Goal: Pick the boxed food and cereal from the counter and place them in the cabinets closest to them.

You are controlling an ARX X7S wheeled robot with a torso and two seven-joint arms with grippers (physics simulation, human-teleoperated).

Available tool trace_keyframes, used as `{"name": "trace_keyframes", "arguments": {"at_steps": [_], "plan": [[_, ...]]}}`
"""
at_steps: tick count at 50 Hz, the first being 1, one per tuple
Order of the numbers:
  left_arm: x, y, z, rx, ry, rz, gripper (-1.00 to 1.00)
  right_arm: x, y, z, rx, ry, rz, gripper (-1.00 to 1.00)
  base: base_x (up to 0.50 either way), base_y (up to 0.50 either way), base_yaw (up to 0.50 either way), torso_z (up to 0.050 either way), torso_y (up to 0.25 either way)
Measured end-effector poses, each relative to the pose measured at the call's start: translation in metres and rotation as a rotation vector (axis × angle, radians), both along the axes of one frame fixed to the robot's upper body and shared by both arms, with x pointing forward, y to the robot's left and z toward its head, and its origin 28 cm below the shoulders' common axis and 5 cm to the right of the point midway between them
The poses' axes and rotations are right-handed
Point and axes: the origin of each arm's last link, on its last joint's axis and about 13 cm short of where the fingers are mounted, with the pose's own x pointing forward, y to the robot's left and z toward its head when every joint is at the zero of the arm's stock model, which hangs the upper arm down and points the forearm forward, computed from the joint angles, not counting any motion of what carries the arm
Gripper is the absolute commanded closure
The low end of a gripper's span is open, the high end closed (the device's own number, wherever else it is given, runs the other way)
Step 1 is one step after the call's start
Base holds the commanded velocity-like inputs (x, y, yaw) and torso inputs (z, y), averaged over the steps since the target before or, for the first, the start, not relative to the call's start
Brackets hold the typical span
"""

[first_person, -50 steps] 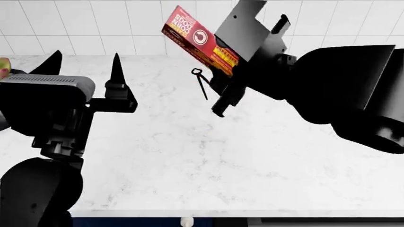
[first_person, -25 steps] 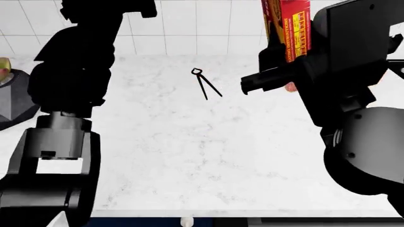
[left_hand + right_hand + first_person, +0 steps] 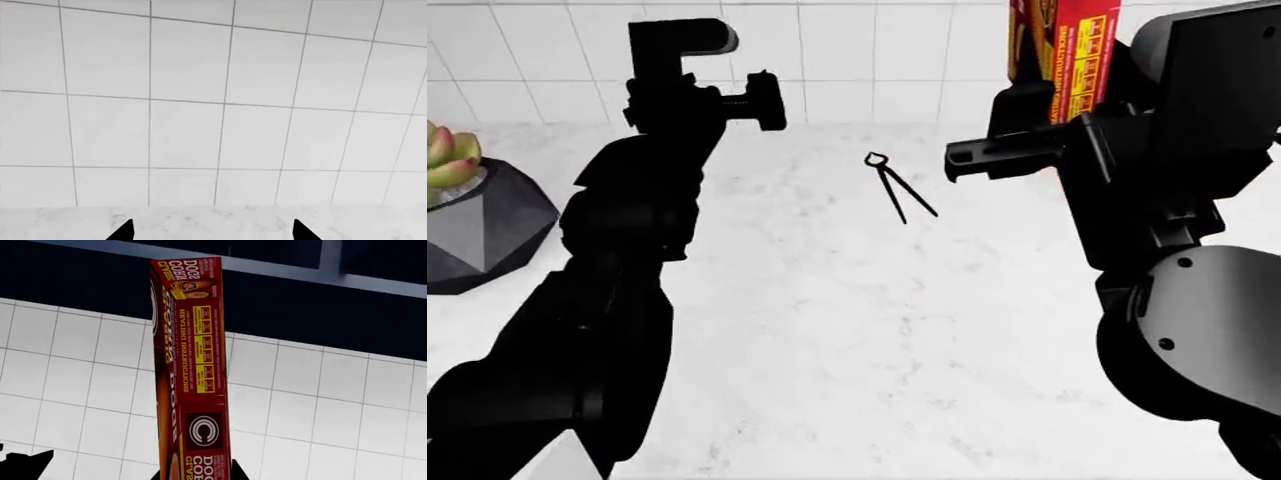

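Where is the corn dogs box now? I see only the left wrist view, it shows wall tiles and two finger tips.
Observer: The boxed food is held upright in the right gripper, lifted above the counter.
Operator: Is something lying on the counter?
Observer: Yes, small black pincers lie near the back wall.
Operator: And on the left side?
Observer: A succulent in a dark pot stands at the counter's left end.
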Motion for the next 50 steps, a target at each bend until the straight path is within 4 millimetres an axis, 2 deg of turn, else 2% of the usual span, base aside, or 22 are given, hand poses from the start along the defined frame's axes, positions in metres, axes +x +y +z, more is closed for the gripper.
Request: {"name": "trace_keyframes", "arguments": {"at_steps": [5, 14, 28, 40, 50], "plan": [[-0.001, 0.000, -0.009, -0.008, 0.010, -0.029, -1.00, 0.001, 0.000, 0.001, 0.000, 0.004, 0.001, 1.00, 0.42, 0.35, 0.00, 0.000, 0.000], [-0.001, -0.002, -0.018, -0.007, 0.019, -0.055, -1.00, 0.005, 0.000, 0.007, -0.028, 0.018, -0.005, 1.00, 0.50, 0.03, 0.00, 0.000, 0.001], [-0.002, -0.003, -0.022, -0.014, 0.018, -0.074, -1.00, 0.019, 0.000, 0.015, -0.075, 0.064, -0.014, 1.00, 0.50, 0.00, 0.00, 0.000, 0.002], [-0.002, -0.003, -0.023, -0.021, 0.015, -0.084, -1.00, 0.022, -0.001, 0.015, -0.072, 0.071, -0.010, 1.00, 0.50, 0.00, 0.00, 0.000, 0.000], [-0.002, -0.003, -0.023, -0.022, 0.011, -0.089, -1.00, 0.015, 0.000, 0.012, -0.049, 0.038, 0.013, 1.00, 0.03, 0.00, 0.00, 0.000, 0.000]]}}
